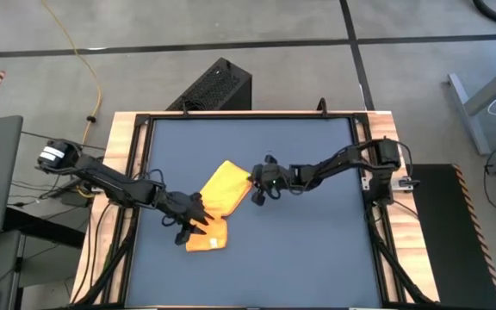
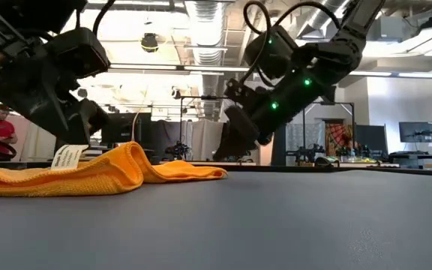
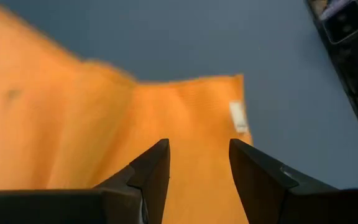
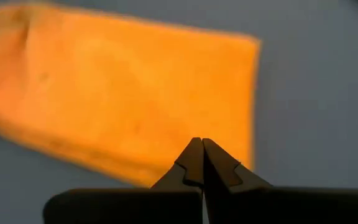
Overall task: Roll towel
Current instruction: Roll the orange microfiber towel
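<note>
One small, bright yellow, soft cloth towel (image 1: 218, 202) lies on the dark blue tabletop (image 1: 317, 250), left of its middle, as a long folded strip running diagonally. It carries one small white tag (image 3: 238, 116), seen near one short edge in the left wrist view and sticking up from the fold in the low view. Two dark robot arms reach in, one from each side.

The left end effector (image 1: 195, 226) sits over the towel's nearer, lower end, its two fingers (image 3: 148, 171) standing apart with yellow cloth showing in the gap between them; nothing is gripped.

The right end effector (image 1: 263, 182) hovers just beside the towel's farther, upper end, its two fingers pressed together at the tips and holding nothing. In the low view it hangs above the tabletop, clear of the cloth.
</note>
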Motion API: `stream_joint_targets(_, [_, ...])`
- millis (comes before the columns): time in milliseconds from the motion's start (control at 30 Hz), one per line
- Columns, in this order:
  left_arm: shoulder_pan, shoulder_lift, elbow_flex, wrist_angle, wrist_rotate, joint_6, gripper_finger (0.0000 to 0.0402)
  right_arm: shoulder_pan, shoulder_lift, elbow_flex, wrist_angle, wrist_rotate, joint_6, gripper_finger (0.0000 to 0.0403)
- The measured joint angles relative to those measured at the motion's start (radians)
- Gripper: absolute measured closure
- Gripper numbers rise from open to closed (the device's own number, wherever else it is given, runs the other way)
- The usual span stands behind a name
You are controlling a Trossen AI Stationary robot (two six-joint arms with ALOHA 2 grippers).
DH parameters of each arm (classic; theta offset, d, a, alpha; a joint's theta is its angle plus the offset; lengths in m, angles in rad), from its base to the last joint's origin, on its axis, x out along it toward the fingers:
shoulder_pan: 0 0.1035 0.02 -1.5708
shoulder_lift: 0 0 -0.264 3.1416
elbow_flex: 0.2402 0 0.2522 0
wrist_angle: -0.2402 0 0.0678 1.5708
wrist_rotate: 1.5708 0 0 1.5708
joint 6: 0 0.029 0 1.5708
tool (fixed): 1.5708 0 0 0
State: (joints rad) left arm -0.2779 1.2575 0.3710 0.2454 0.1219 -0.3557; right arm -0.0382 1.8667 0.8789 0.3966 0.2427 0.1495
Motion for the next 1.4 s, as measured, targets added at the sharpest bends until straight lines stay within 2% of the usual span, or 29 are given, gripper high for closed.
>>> stream_joint_targets(267, [0.004,0.13,-0.001,0.095,0.02,0.033,0.0246,0.06,0.018,0.0,0.005,0.018,0.012,0.0386])
stream_joint_targets(467, [0.004,0.2,-0.001,0.133,0.028,0.03,0.0246,0.052,0.018,0.0,-0.002,0.019,0.033,0.0386])
stream_joint_targets(967, [0.004,0.198,0.0,0.16,0.045,0.02,0.0246,0.033,0.085,0.001,0.002,0.024,0.034,0.0386])
stream_joint_targets(1400, [0.004,0.196,0.002,0.08,0.177,-0.042,0.0246,0.016,0.089,-0.03,0.001,0.082,0.067,0.0386])
